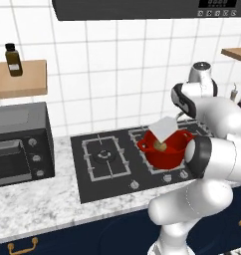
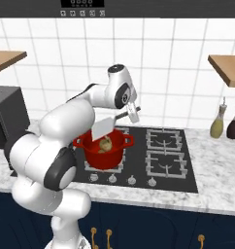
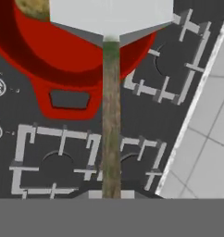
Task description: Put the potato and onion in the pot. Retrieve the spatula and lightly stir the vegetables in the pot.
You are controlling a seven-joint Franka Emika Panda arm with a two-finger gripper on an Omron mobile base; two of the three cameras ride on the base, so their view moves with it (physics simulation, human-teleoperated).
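Hand view showed the gripper clamped on the spatula by its wooden handle, white blade over the red pot on the stove. The spatula looked light and stiff; holding it far from the blade seemed sensible.

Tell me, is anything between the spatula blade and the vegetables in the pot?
Nothing visible is. The spatula, held in the shut jaws, has its white blade above the open red pot, and a vegetable lies uncovered beneath.
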